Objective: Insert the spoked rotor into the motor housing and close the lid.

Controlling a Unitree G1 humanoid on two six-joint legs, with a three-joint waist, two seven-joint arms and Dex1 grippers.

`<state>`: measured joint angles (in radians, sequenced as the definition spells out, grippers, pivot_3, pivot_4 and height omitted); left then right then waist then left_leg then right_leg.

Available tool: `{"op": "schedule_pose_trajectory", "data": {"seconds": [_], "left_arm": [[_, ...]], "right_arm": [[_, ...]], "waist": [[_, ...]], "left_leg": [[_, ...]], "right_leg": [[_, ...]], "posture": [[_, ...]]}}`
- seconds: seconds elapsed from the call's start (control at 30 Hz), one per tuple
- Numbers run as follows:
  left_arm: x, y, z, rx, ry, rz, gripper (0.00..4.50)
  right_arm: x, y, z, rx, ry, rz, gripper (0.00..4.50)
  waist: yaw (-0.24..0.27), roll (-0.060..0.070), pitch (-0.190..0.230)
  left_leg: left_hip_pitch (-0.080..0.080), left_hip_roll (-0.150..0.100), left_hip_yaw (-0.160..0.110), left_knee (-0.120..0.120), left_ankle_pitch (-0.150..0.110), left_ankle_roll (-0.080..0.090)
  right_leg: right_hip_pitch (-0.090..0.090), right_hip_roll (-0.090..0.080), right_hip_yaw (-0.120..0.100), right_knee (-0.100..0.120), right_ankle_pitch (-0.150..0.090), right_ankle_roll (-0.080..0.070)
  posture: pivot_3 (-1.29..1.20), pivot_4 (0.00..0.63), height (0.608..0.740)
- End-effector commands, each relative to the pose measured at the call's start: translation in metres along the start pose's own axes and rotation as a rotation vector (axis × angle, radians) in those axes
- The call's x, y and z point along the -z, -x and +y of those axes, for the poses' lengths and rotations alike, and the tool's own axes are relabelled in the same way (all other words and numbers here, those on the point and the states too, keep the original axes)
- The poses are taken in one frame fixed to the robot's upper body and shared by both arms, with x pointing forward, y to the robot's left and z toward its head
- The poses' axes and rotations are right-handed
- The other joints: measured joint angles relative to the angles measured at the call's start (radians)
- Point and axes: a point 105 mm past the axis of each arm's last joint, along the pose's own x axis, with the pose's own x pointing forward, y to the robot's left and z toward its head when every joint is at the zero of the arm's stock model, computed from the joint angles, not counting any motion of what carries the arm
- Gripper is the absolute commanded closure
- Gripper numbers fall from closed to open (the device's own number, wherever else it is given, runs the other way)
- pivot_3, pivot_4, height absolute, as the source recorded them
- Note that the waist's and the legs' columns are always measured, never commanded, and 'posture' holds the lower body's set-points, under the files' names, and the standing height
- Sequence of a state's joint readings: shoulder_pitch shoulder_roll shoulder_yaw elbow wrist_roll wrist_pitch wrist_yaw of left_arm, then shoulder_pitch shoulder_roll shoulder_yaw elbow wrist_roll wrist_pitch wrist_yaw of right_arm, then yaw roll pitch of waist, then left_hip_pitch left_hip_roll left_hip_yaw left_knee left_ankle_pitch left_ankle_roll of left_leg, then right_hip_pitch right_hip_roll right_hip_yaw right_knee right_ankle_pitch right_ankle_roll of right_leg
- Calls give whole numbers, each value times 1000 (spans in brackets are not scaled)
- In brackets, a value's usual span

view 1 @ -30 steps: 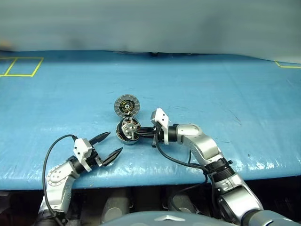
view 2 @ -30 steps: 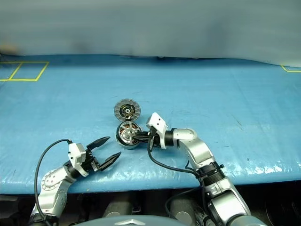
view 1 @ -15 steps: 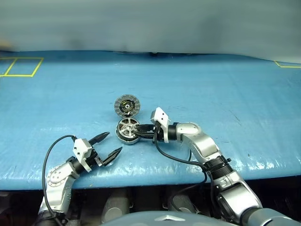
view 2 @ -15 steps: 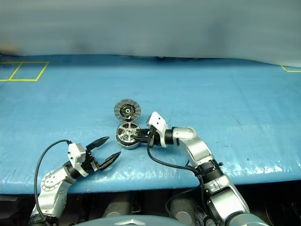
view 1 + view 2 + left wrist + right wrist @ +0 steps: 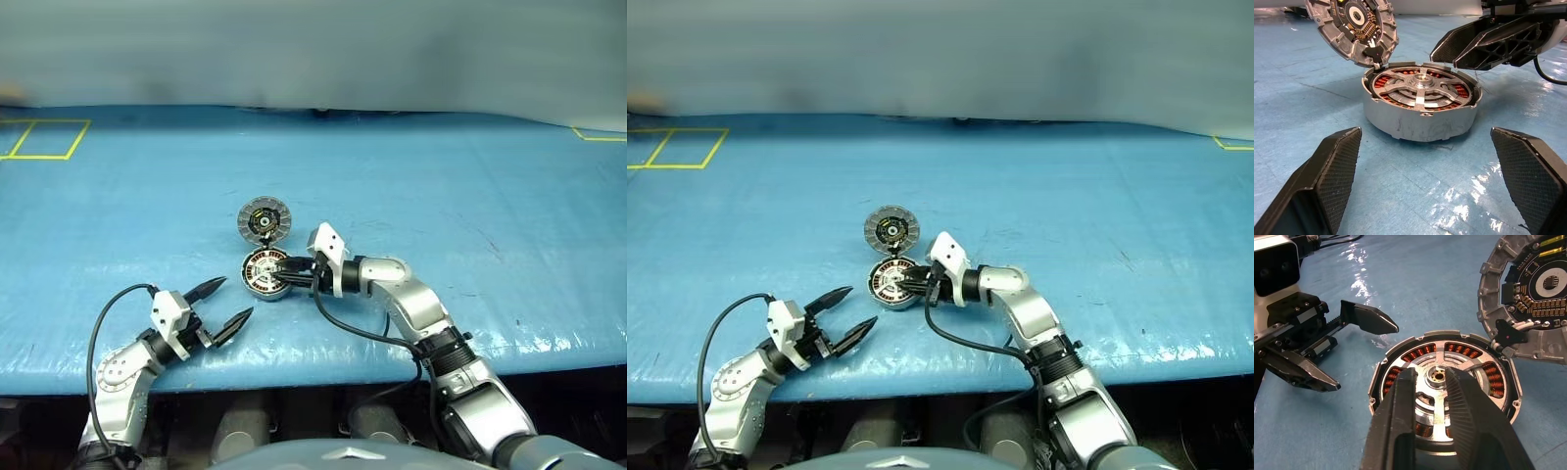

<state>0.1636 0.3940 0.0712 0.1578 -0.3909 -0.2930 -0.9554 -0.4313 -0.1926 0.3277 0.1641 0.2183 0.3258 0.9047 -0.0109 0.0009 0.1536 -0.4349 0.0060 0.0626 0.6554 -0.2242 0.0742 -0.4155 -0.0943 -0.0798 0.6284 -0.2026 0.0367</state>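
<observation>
- The spoked rotor (image 5: 1421,89) is sitting inside the motor housing (image 5: 1418,120) on the blue table (image 5: 470,196), copper coils showing through its gaps
- The lid (image 5: 265,218) is standing open, hinged at the housing's far edge
- The right gripper (image 5: 1436,382) is hovering over the rotor's hub, fingers nearly pressed together, pinching nothing
- The left gripper (image 5: 227,304) is waiting nearby, fingers spread wide

Near part of the spoked rotor (image 5: 1440,391) and motor housing (image 5: 1400,431) covered by the right hand (image 5: 1434,382) in its wrist view. Lid (image 5: 1528,298) cut by the picture's edge there, likewise in the left wrist view. Contact between right fingertips and rotor impossible to judge. Far edge of the counter (image 5: 441,176) lost in blur; left hand (image 5: 1425,196) cropped, fingers' bases out of frame.
</observation>
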Motion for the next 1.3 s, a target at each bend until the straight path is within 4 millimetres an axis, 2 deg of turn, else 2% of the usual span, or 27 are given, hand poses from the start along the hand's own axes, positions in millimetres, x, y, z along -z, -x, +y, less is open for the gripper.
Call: {"op": "schedule_pose_trajectory", "data": {"seconds": [0.03,0.27,0.43,0.5,0.6,0.7,0.8,0.93,1.03,1.2,1.27,1.3], "left_arm": [[-5,2,5,-27,-31,-14,0],[-4,-1,6,-35,-36,-8,0],[-3,-2,5,-35,-39,-5,0],[-7,-3,8,-52,-41,-26,0],[-15,-4,17,-118,-11,-79,0],[-18,-6,36,-218,-7,-57,0],[-19,-7,45,-264,-7,-43,0],[-20,-9,58,-296,12,-23,923],[-21,-21,71,-332,-5,1,1929],[-19,-42,92,-372,-31,51,3649],[-25,-50,108,-441,-37,41,4297],[-30,-57,113,-451,-27,29,4474]], "right_arm": [[-10,-1,-6,41,30,-41,4469],[7,-5,-13,104,44,31,4469],[-4,2,-17,128,71,-4,4469],[-14,8,-22,157,72,-43,4469],[-22,14,-27,190,78,-75,4469],[-30,25,-30,230,58,-128,4469],[-33,32,-28,246,36,-156,4469],[-16,45,-15,229,-8,-120,4500],[-2,51,-4,206,-42,-89,4500],[4,54,2,212,-58,-73,4500],[6,54,3,220,-61,-70,4500],[6,55,3,223,-63,-69,4500]], "waist": [[0,0,0],[-1,0,0],[0,0,0],[0,0,0],[1,0,0],[0,0,0],[1,0,0],[3,0,0],[7,0,0],[4,0,0],[3,-1,0],[4,-1,0]], "left_leg": [[0,0,0,0,0,0],[1,0,0,0,0,0],[1,0,0,0,0,0],[1,0,0,1,0,0],[1,0,0,1,0,0],[1,0,0,1,1,0],[1,0,-1,1,2,2],[1,0,0,1,2,4],[1,0,-1,1,2,4],[1,1,-1,5,2,2],[1,1,-1,5,2,3],[1,1,-1,6,3,3]], "right_leg": [[0,0,0,0,0,0],[0,0,0,0,0,0],[1,1,0,1,0,0],[1,1,0,1,0,0],[1,0,0,1,0,1],[1,1,0,1,0,1],[1,1,-1,1,0,1],[2,1,-1,0,1,1],[2,1,-1,0,1,1],[3,3,-1,1,2,4],[3,3,-1,1,2,5],[3,4,-1,1,3,6]], "posture": [[0,150,740],[0,150,740],[0,150,740],[0,150,740],[0,150,740],[0,150,740],[0,150,740],[0,150,740],[0,150,740],[0,150,740],[0,150,740],[0,150,740]]}}
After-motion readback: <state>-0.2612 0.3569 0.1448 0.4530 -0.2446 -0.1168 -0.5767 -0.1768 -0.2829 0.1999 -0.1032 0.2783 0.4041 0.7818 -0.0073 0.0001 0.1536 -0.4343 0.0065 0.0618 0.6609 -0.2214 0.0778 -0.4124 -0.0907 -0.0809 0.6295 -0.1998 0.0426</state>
